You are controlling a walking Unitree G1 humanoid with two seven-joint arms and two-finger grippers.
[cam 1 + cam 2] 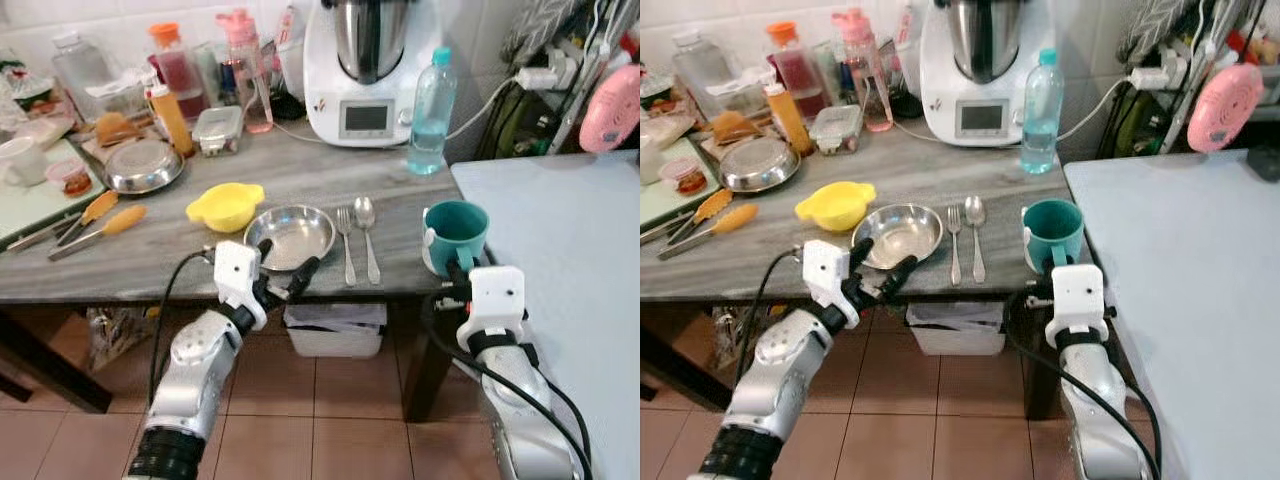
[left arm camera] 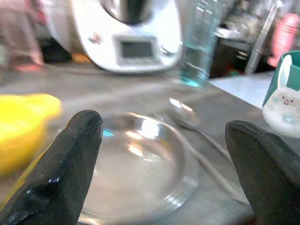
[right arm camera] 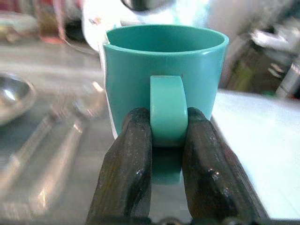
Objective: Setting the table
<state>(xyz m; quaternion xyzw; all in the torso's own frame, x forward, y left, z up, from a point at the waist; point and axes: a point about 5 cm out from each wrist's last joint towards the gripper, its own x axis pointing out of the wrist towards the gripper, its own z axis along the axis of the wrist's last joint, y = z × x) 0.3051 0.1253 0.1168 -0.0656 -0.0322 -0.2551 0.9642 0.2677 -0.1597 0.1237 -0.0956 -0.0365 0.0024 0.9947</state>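
A shallow steel plate (image 1: 292, 236) lies near the front edge of the grey wooden table (image 1: 300, 175), with a fork (image 1: 346, 245) and a spoon (image 1: 367, 235) side by side to its right. My left gripper (image 1: 285, 262) is open just above the plate's front rim. A teal mug (image 1: 457, 232) is held upright above the table's right front corner. My right gripper (image 3: 168, 117) is shut on the mug's handle (image 3: 167, 108) from the front. A yellow bowl (image 1: 226, 205) sits just left of the plate.
A white kitchen appliance (image 1: 362, 70), a water bottle (image 1: 432, 100), jars and a lidded steel dish (image 1: 143, 165) crowd the back. Orange-handled tongs (image 1: 100, 225) lie at the left. A pale table (image 1: 570, 250) adjoins on the right. A white bin (image 1: 335, 330) stands underneath.
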